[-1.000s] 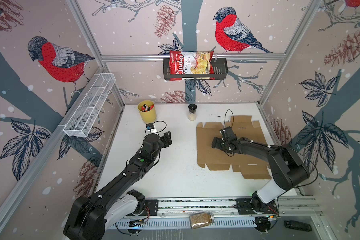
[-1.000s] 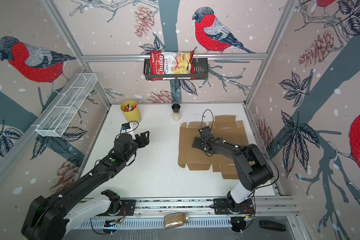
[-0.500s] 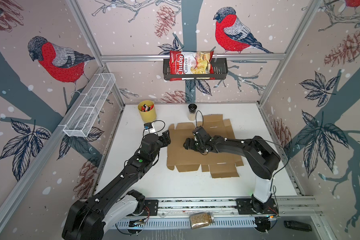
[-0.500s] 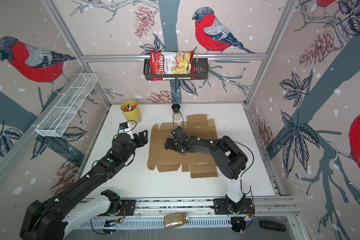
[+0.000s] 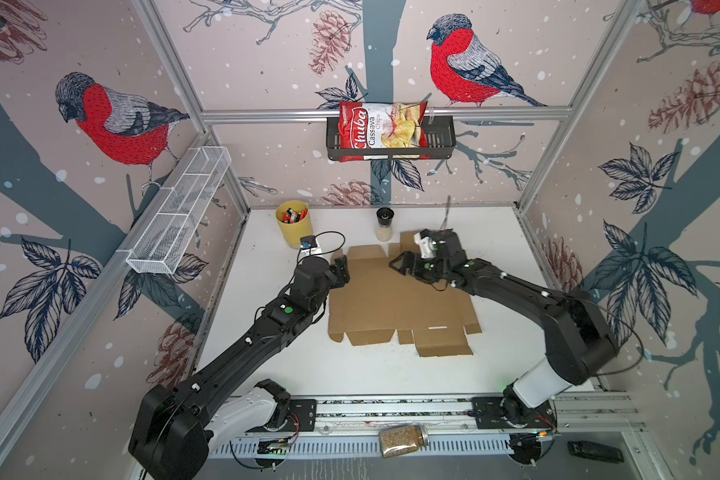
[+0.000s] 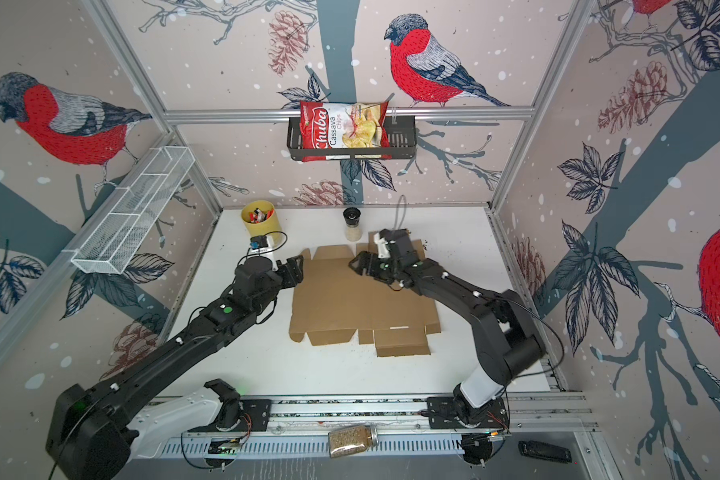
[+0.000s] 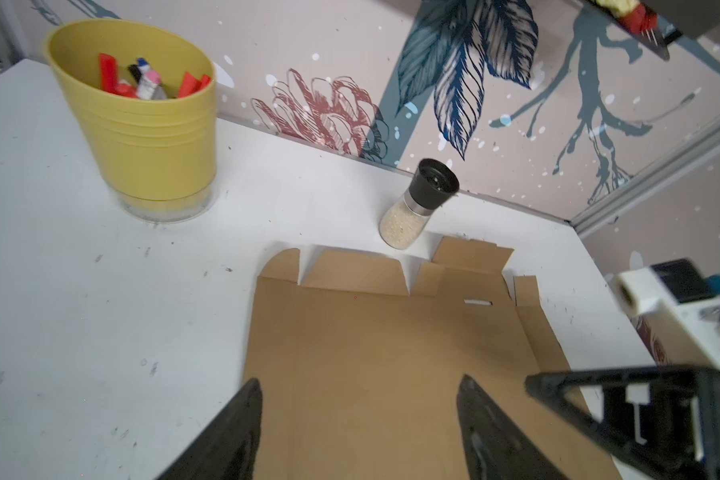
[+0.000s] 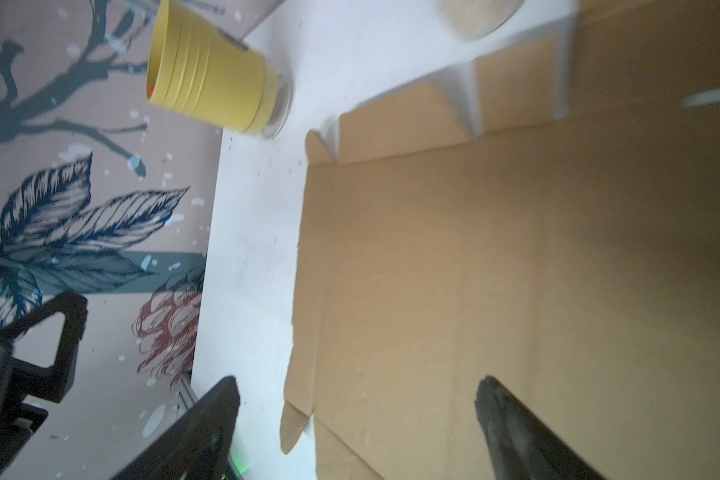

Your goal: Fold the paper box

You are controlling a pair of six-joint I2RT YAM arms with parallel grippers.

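Robot lab test cell, aluminium frame [image 5: 375, 113], bird-print wallpaper panels [image 5: 113, 120], 2 rail-mounted arms [image 5: 242, 345], white counter [image 5: 350, 370]

Even, soft light with faint shadows; top views sharp, right wrist view blurred.

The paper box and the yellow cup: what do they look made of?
The paper box: plain brown cardboard, matte, unprinted, with die-cut flaps and crease lines. The yellow cup: probably plastic, smooth, slightly glossy, with moulded rings around its wall.
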